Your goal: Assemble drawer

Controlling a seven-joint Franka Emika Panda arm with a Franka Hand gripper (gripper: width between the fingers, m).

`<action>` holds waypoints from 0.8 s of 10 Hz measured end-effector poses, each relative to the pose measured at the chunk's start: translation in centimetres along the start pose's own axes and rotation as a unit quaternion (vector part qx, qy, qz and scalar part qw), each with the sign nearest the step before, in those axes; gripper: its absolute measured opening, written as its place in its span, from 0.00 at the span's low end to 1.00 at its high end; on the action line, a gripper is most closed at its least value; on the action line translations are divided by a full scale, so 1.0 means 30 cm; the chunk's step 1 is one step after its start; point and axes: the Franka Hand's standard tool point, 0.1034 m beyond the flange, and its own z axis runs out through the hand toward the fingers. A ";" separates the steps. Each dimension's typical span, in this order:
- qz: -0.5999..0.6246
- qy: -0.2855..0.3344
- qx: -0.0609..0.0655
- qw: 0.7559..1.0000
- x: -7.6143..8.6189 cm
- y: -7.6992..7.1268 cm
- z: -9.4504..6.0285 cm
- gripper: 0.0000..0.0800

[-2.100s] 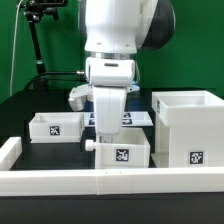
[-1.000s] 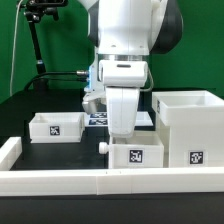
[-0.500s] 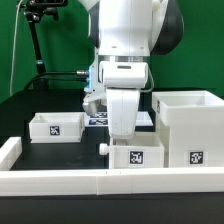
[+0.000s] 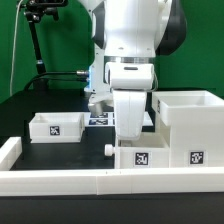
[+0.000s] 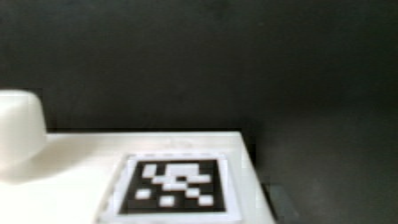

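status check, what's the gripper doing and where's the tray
Gripper down into near tray, grip not visible. Tray right beside casing, not inserted. Second tray apart, out of the way.

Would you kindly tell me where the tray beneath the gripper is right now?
In the exterior view, the tray sits just right of centre, close beside the casing further right, directly behind the front rim wall.

Arm [image 4: 135,40] upright, jaws pointing down
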 end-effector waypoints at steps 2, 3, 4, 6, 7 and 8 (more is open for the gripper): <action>0.001 0.000 0.000 1.000 -0.004 0.000 0.000 0.05; 0.001 0.000 0.000 1.000 -0.005 0.000 0.001 0.05; -0.008 0.000 0.000 1.000 -0.007 -0.001 0.001 0.05; -0.006 -0.003 0.001 1.000 0.002 -0.002 0.001 0.05; -0.003 -0.005 0.006 1.000 0.001 -0.002 0.000 0.05; -0.003 -0.006 0.013 1.000 0.001 -0.001 0.000 0.05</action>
